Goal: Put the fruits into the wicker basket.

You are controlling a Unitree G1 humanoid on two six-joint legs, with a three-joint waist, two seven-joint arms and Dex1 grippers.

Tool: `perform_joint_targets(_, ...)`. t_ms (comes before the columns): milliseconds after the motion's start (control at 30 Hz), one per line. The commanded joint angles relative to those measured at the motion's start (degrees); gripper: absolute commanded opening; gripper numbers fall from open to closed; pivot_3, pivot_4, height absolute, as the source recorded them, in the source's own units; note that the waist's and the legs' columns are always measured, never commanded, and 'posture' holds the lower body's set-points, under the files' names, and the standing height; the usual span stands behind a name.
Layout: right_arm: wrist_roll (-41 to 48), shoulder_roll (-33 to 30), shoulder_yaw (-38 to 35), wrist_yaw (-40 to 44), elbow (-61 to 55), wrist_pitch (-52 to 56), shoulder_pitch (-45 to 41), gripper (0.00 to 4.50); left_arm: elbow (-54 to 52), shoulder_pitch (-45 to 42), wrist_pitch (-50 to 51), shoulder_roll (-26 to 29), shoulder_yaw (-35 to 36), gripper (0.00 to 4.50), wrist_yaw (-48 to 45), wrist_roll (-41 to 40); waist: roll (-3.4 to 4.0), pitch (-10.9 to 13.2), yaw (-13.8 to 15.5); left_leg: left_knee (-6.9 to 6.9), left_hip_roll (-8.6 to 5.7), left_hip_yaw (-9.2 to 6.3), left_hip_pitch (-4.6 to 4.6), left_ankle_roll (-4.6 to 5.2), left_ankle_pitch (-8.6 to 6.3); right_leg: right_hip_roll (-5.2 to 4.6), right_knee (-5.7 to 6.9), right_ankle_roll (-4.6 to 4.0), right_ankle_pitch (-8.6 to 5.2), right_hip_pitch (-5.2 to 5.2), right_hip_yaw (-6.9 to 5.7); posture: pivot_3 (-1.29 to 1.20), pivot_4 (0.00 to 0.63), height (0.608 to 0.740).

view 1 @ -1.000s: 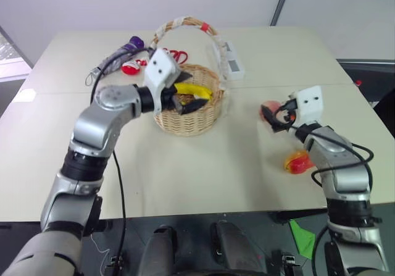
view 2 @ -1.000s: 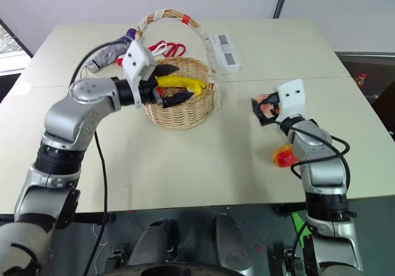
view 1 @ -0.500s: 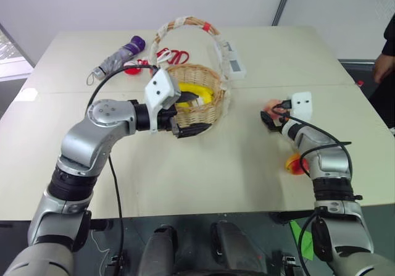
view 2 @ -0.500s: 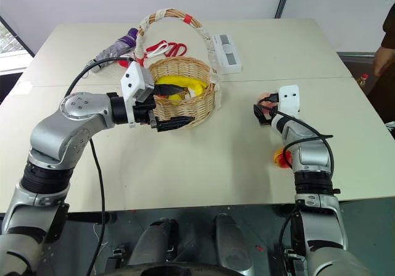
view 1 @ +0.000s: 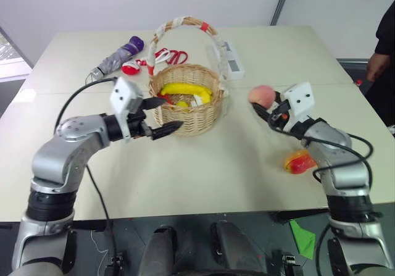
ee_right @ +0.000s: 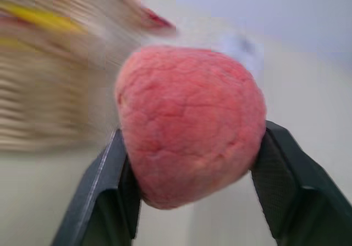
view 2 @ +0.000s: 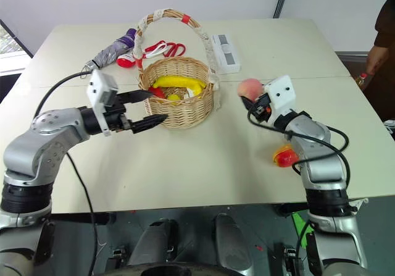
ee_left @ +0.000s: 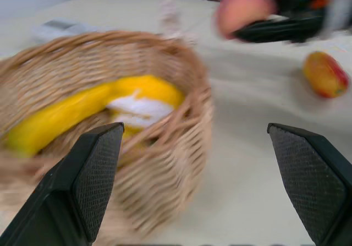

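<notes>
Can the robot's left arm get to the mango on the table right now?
Probably not easily. The mango lies far over on the right, beside the right arm, while the left gripper, open and empty, is on the other side of the wicker basket.

umbrella (view 1: 117, 58), scissors (view 1: 170, 55), power strip (view 1: 229, 60)

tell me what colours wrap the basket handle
White and red bands on the wicker basket handle; clearest in the right eye view.
</notes>
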Motion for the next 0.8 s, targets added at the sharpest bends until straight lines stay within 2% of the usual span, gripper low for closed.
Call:
perform_joint_targets(33,5.5,2.5,4.2,1.4,-8.9,5.5,-4.3,2.18,-0.2,1.4,-3.2,1.3,3.7,4.5,-1.0,-1.1,-0.02,0.0,0.0,0.02,0.02,-0.04,0.01,0.0,0.0,0.01,0.0,0.0,0.0,0.03,-0.03,0.0,0.15,0.74)
perform_joint_targets(133,4.6,7.0,9.2,-0.9,-8.5,8.4,-9.0,2.18,0.3,1.8,-4.0,1.5,3.2,4.5,-0.5,-0.5,-0.02,0.0,0.1,0.08,0.03,-0.04,0.02,0.0,0.0,0.04,0.02,-0.01,0.0,0.05,-0.04,0.0,0.15,0.74)
perform_joint_targets(200,2.8,11.9,11.5,-5.2,-5.0,11.1,-13.3,2.18,-0.1,2.0,-4.3,1.1,2.7,4.5,0.0,-0.3,-0.02,0.0,0.1,0.09,0.03,-0.05,0.0,0.0,0.0,0.02,0.02,-0.01,0.0,0.05,-0.05,0.0,0.15,0.74)
perform_joint_targets(300,-1.6,17.9,13.5,-11.5,3.2,12.1,-19.1,2.18,-1.8,2.4,-4.6,0.1,2.7,4.5,0.9,-1.3,-0.02,0.0,0.1,0.09,0.01,-0.04,-0.03,-0.01,0.0,-0.02,0.02,-0.02,0.0,0.02,-0.06,0.0,0.15,0.74)
perform_joint_targets(400,-4.7,21.0,14.2,-14.2,11.1,10.2,-22.5,2.18,-3.5,3.1,-4.2,-0.4,2.9,4.5,2.0,-1.8,-0.03,0.0,0.3,0.09,0.01,-0.05,-0.04,-0.01,0.0,-0.1,0.02,-0.02,0.01,0.01,-0.08,0.0,0.15,0.74)
perform_joint_targets(467,-5.6,22.0,14.1,-14.3,14.3,8.6,-23.6,3.19,-4.3,3.7,-4.2,-0.5,2.9,4.5,2.7,-1.8,-0.03,0.0,0.3,0.08,-0.01,-0.05,-0.06,-0.02,0.0,-0.16,0.01,-0.02,0.01,0.01,-0.08,0.0,0.15,0.74)
perform_joint_targets(500,-5.9,22.5,13.6,-14.7,15.3,8.0,-23.9,3.45,-4.7,4.0,-4.0,-0.6,3.1,4.5,3.0,-2.1,-0.03,0.0,0.3,0.07,-0.02,-0.05,-0.06,-0.01,0.0,-0.2,0.0,-0.02,0.01,0.0,-0.09,0.0,0.15,0.74)
perform_joint_targets(567,-6.8,22.8,13.2,-15.2,16.1,6.7,-24.0,4.47,-5.3,4.4,-3.8,-0.7,3.4,4.5,3.5,-2.7,-0.03,0.0,0.2,0.03,-0.06,-0.02,-0.06,-0.01,0.0,-0.4,0.01,-0.01,0.01,-0.03,-0.13,0.0,0.15,0.74)
perform_joint_targets(667,-6.1,22.4,12.3,-13.9,13.9,5.8,-23.1,4.47,-5.8,4.6,-3.4,-0.9,3.4,4.5,4.2,-3.3,-0.03,0.0,0.1,0.01,-0.07,-0.02,-0.06,-0.01,-0.01,-0.4,0.01,-0.01,0.02,-0.04,-0.15,0.0,0.15,0.74)
perform_joint_targets(800,-3.6,15.6,11.0,-6.7,2.7,5.3,-18.3,4.47,-5.9,4.2,-3.4,-1.0,2.5,4.5,4.1,-3.9,-0.03,0.0,0.3,-0.02,-0.07,-0.03,-0.07,0.0,-0.01,-0.4,0.0,-0.01,0.02,-0.04,-0.17,0.0,0.15,0.74)
